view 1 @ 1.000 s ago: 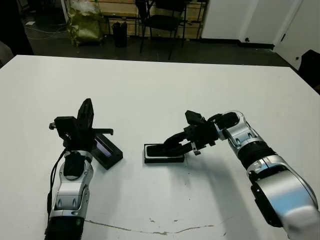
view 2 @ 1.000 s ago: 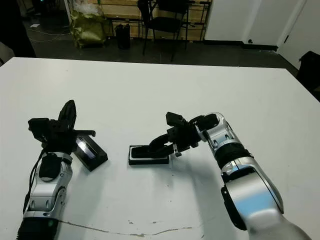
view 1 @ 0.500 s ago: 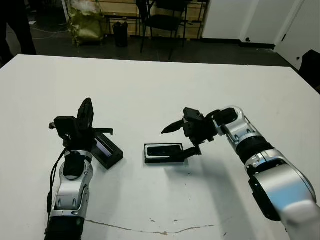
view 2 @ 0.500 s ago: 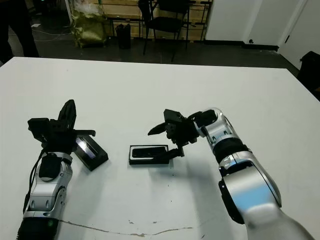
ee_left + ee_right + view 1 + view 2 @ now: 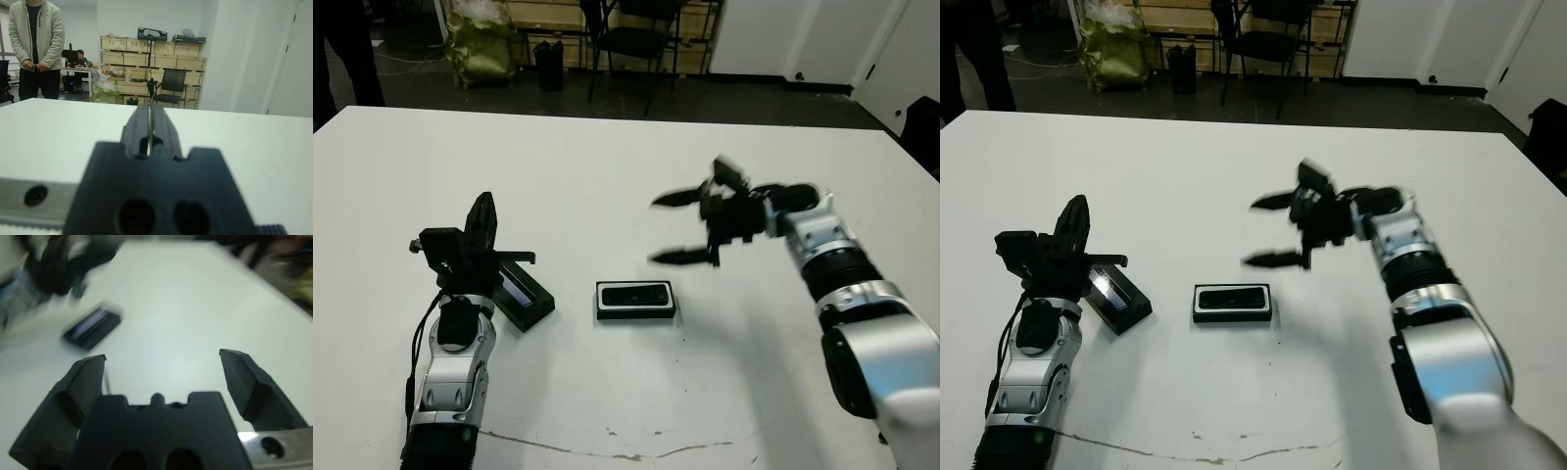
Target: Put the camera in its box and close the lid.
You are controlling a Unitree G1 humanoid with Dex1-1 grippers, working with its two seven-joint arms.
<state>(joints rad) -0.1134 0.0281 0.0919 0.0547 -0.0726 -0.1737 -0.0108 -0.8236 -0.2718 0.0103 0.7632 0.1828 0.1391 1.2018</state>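
The camera [image 5: 636, 294] lies flat inside the box [image 5: 636, 315], a shallow black tray with a white lining, at the table's middle. Up and to the right of it, my right gripper [image 5: 656, 231] hangs open and blurred, holding nothing. The lid [image 5: 524, 291], black with a pale strip, lies on the table to the left of the box and also shows blurred in the right wrist view [image 5: 92, 328]. My left gripper [image 5: 485, 204] stands just beside the lid, pointing away from me. Its fingers [image 5: 149, 127] are shut on nothing.
White table [image 5: 607, 176] all round, with a thin dark crack line [image 5: 607, 452] near its front edge. Beyond the far edge are a chair [image 5: 631, 39] and a yellow-green bag [image 5: 480, 44]. A person [image 5: 36, 44] stands past the table in the left wrist view.
My right gripper opened, let go of the camera in the box, and drew back up and to the right. The left arm and the lid have not moved.
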